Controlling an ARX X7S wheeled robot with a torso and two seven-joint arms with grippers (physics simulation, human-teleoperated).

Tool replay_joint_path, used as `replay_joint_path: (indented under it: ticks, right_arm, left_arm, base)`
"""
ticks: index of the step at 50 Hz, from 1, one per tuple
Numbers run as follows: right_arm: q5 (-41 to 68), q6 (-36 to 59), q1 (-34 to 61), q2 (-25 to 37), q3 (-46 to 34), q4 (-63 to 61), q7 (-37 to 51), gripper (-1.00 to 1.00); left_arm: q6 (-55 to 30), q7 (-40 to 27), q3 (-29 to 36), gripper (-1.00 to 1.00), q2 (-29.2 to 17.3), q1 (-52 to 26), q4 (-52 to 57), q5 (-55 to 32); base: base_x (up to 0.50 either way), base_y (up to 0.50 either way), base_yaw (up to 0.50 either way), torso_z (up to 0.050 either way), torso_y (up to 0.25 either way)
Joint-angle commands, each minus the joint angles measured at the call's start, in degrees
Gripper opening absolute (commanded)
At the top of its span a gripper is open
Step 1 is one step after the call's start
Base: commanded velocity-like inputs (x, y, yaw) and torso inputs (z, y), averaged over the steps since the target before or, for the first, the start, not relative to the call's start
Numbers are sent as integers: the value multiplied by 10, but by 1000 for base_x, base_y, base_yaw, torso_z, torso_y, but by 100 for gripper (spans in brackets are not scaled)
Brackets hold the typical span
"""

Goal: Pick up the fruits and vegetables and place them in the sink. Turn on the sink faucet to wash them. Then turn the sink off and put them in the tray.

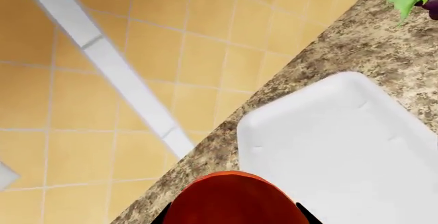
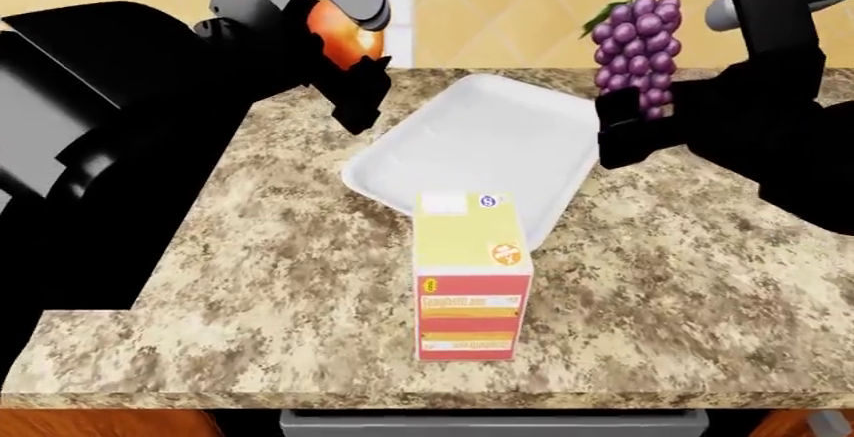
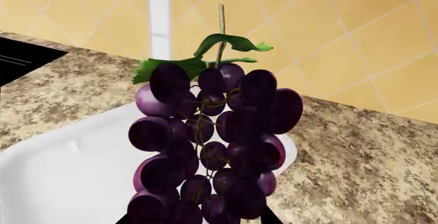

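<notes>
While you hold both items above the surface [image 2: 267,247], watch the release | left pincer [image 2: 350,62] holding fruit [image 2: 336,37] at 10 o'clock of tray [image 2: 454,147], outside rim: it may roll off | right pincer [image 2: 638,117] holding grape bunch [image 2: 638,42] at tray's 2 o'clock: may tip onto rim.

round fruit [image 2: 336,37]: 1 | grape bunch [image 2: 637,39]: 1, with many purple grapes, too many to count | white tray [image 2: 461,137]: 1 | yellow box [image 2: 467,275]: 1 | robot arms: 2 | left hand [image 2: 350,75]: 1 | right hand [image 2: 627,129]: 1 | desk [image 2: 267,247]: 1
</notes>
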Motion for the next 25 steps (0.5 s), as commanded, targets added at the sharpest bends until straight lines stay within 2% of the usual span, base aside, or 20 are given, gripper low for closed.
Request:
replay_joint_path:
  ticks: [1, 13, 25]
  right_arm:
    - [5, 61, 27, -28, -2, 35, -27, -100]
    - [-7, 56, 20, -54, -1, 53, -46, -100]
    - [-11, 55, 15, -93, -1, 101, -77, -100]
  left_arm:
    - [0, 19, 24, -100, 1, -27, -13, 15]
    - [2, 8, 17, -100, -6, -18, -1, 12]
    - [9, 5, 20, -100, -7, -13, 1, 16]
  base:
    - [500, 0, 0, 0, 0]
    - [500, 0, 0, 0, 2]
    - [0, 0, 0, 0, 2]
